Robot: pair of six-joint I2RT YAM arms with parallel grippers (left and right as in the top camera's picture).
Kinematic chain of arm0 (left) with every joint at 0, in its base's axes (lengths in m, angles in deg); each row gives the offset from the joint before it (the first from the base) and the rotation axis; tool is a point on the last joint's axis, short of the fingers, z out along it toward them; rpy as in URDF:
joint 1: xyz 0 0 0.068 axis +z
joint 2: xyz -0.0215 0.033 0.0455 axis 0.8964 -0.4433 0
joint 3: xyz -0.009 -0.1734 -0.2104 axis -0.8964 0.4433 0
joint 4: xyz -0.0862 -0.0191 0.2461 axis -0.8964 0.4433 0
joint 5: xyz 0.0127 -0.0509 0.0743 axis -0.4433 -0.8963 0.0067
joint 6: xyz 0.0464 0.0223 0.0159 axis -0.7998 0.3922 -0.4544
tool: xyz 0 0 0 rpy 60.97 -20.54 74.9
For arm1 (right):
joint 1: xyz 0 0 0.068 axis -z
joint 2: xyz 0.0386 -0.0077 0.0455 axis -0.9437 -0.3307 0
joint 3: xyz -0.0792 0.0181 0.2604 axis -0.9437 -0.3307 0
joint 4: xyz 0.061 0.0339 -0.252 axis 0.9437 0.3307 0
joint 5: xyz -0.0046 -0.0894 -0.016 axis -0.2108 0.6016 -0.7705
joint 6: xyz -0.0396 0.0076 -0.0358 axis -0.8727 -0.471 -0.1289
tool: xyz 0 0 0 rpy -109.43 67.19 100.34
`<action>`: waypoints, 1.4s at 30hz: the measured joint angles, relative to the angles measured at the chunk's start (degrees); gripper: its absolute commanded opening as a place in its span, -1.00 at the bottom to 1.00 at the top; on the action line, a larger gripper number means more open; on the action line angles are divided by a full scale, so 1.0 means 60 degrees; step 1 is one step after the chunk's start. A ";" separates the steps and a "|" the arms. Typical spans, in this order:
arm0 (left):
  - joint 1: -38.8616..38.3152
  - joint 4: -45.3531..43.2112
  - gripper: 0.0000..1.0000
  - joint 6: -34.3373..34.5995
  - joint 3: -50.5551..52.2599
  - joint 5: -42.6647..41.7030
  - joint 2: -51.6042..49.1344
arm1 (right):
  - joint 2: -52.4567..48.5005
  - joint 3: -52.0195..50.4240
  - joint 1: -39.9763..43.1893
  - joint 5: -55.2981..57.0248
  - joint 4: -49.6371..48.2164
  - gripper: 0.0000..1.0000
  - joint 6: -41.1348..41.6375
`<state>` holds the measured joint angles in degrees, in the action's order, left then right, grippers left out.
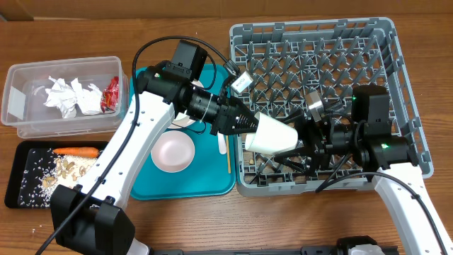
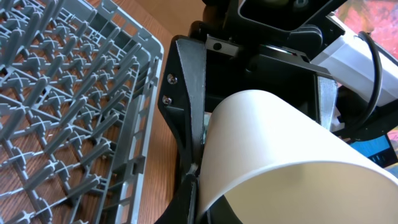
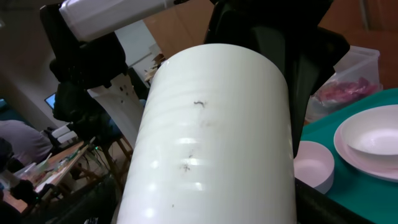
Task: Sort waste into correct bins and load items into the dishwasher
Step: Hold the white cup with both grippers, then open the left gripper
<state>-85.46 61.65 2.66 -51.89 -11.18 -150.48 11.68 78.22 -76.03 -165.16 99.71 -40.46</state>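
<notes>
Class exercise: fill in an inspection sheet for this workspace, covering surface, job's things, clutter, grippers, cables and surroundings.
Surface: wooden table.
Job's things: cup held over the rack's left side; bowl and stick on the teal tray; napkins and wrapper in the tub; carrot, scraps and rice in the black tray.
Clutter: nothing seen.
Grippers: left gripper shut on the cup; right gripper at the cup, grip unclear.
Cables: black cable loops off the left arm.
Surroundings: blurred room in the right wrist view.
</notes>
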 measured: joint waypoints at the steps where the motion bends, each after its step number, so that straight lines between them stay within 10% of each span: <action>1: 0.0000 -0.0011 -0.92 0.0000 0.0000 -0.0011 0.0000 | -0.0004 0.0000 0.0000 0.0011 -0.0051 0.60 0.0004; 18: 0.0000 -0.0051 -0.92 0.0000 0.0000 -0.0168 0.0004 | -0.0029 -0.0004 -0.0018 0.0029 -0.1898 0.54 0.0994; 27: 0.0018 -0.0055 -0.92 -0.0004 0.0000 -0.0069 0.0004 | -0.0033 -0.0004 0.0018 0.0153 -0.2000 0.17 0.1515; 42: 0.0004 -0.0146 -0.92 0.0004 0.0000 -0.0062 0.0004 | -0.0033 0.0000 0.0015 0.0146 -0.1902 0.56 0.1472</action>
<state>-85.44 60.77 2.68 -51.89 -11.55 -150.46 11.48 78.22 -75.94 -164.28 88.30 -31.63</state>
